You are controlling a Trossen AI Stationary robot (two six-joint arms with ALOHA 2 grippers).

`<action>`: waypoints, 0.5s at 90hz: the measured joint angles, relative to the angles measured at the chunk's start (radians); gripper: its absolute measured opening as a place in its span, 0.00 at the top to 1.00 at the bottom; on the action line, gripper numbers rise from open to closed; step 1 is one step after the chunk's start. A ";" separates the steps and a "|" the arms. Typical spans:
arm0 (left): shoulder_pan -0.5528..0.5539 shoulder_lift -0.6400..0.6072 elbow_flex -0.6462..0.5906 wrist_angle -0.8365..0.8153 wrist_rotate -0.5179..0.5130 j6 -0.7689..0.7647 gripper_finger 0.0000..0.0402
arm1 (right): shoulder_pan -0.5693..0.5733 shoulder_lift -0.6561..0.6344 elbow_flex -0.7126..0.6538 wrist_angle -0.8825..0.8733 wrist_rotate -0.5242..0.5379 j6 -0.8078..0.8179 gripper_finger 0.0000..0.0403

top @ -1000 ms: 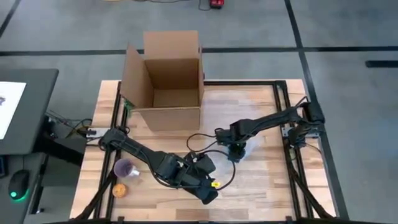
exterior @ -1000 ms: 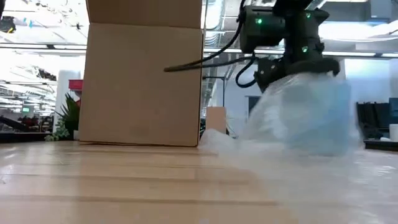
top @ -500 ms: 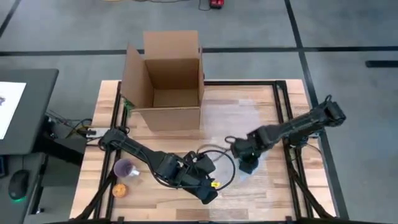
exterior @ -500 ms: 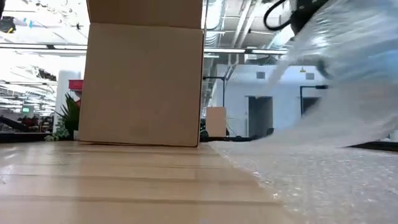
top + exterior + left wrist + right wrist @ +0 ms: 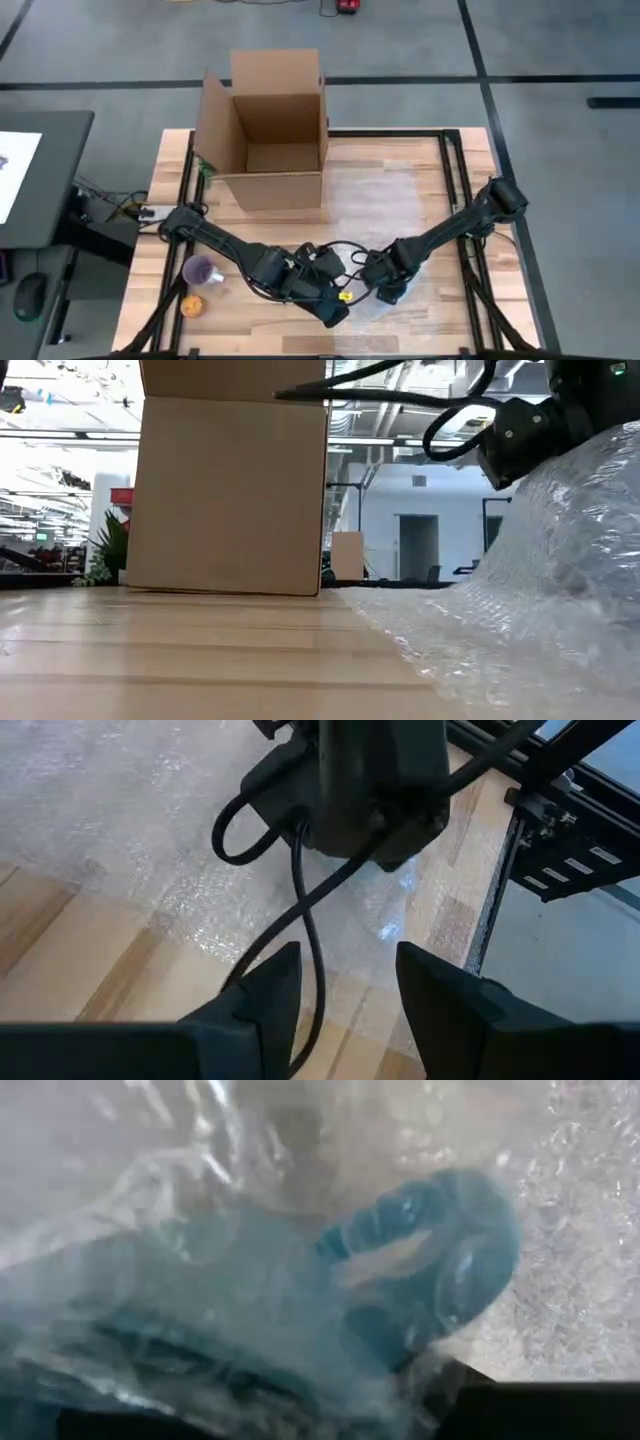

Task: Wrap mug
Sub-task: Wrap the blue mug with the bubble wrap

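Where the high view looks down, 2 arms meet at the table's [image 5: 420, 150] near edge, well apart from 1 open cardboard box [image 5: 268, 130] at the far side. Left gripper [image 5: 338, 300] sits farthest from the box; right gripper [image 5: 385, 290] just beside it, on 1 sheet of bubble wrap [image 5: 385, 195] running from next to the box toward both grippers. Also 1 purple cup [image 5: 204, 271] and 1 orange ball [image 5: 193, 306], near the left-hand corner, away from the box.

Low view: 1 box, bubble wrap heaped up well to the side of it, w/ right gripper's dark body on top of the heap.

Left wrist view: left fingers [image 5: 265, 995] spread apart, nothing between them; right arm's wrist just ahead, over the wrap.

Right wrist view: 1 blue mug [image 5: 420, 1270] seen thru the wrap, bundled inside it, close against the camera. Can't tell if the right fingers are apart or closed; wrap hides them.
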 joint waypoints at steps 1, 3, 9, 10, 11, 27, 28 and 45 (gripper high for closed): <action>0.000 0.000 0.000 -0.001 0.000 0.000 0.64 | 0.001 0.000 0.000 0.001 0.003 0.005 0.92; 0.000 0.000 0.000 -0.004 0.000 0.000 0.64 | 0.001 -0.001 -0.001 0.003 0.007 0.010 0.91; 0.000 0.000 0.000 -0.003 0.001 0.000 0.64 | 0.002 -0.014 -0.003 0.005 0.010 0.017 0.88; 0.000 0.000 0.000 -0.003 0.001 0.000 0.64 | 0.001 -0.017 -0.003 0.005 0.010 0.019 0.87; 0.000 0.000 0.000 -0.004 0.001 0.000 0.64 | 0.001 -0.019 -0.003 0.004 0.011 0.021 0.87; 0.000 0.000 0.000 -0.004 0.001 0.000 0.64 | -0.018 -0.089 -0.003 -0.053 0.011 0.024 0.80; 0.000 0.000 0.000 -0.004 0.001 0.000 0.64 | -0.019 -0.094 -0.003 -0.059 0.011 0.023 0.79; 0.000 0.000 0.000 -0.004 0.002 -0.001 0.64 | -0.065 -0.225 -0.003 -0.198 0.012 -0.008 0.67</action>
